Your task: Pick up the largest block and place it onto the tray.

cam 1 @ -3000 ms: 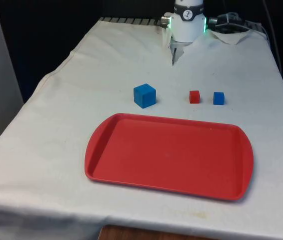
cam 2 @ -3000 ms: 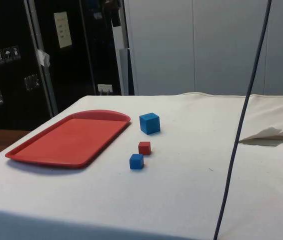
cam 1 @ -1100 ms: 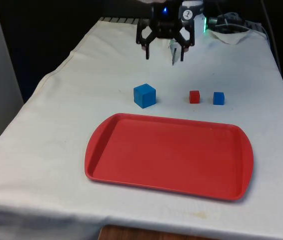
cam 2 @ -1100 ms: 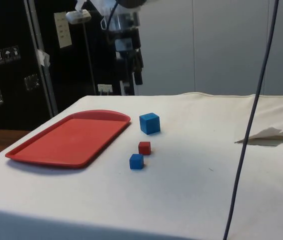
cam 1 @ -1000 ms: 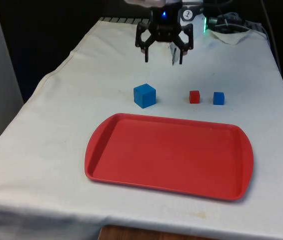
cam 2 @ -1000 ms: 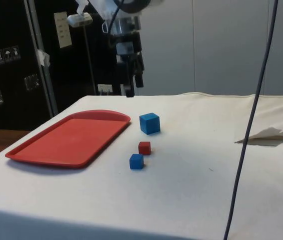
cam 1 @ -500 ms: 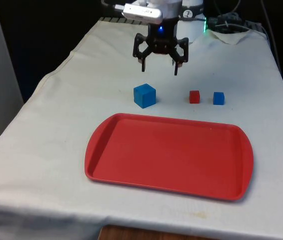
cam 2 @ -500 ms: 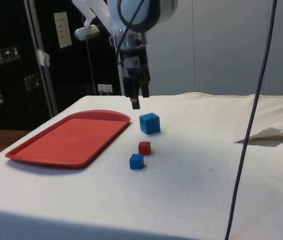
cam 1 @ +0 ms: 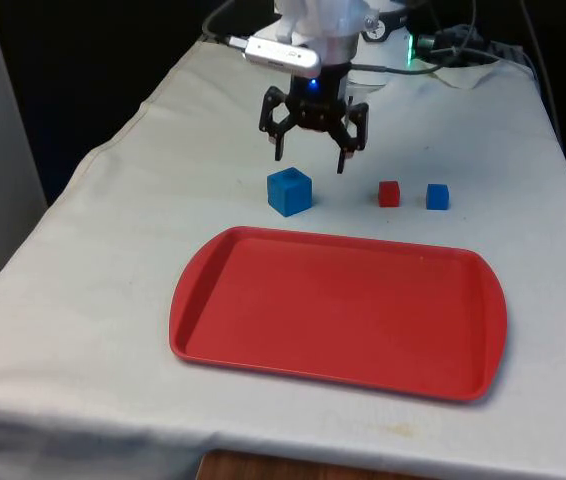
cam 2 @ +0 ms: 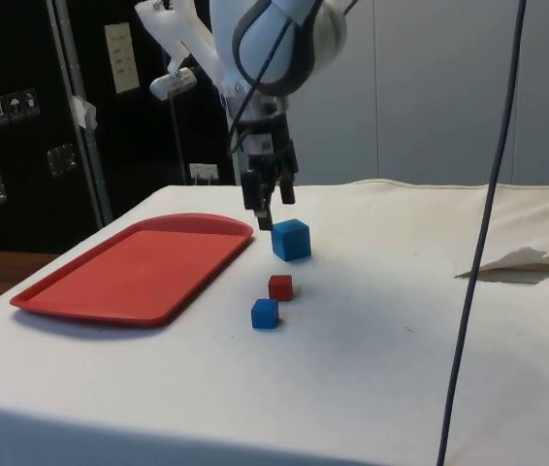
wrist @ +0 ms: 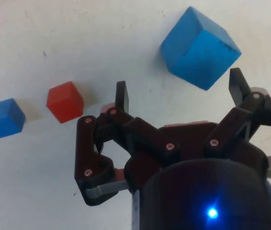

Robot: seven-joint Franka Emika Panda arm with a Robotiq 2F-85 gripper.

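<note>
Front view: the gripper (cam 1: 309, 150) hangs with fingers spread wide, empty, just above and behind the large blue block (cam 1: 289, 191), which sits on the counter (cam 1: 113, 250) beside the far edge of the red tray (cam 1: 338, 310). A small red block (cam 1: 389, 193) and a small blue block (cam 1: 437, 196) sit toward the front view's right.

Side view: the gripper (cam 2: 273, 208) hovers close over the large blue block (cam 2: 291, 239), not touching it.

Wrist view: the large blue block (wrist: 200, 48) lies just beyond the fingertips (wrist: 121, 93), nearer one finger.
</note>
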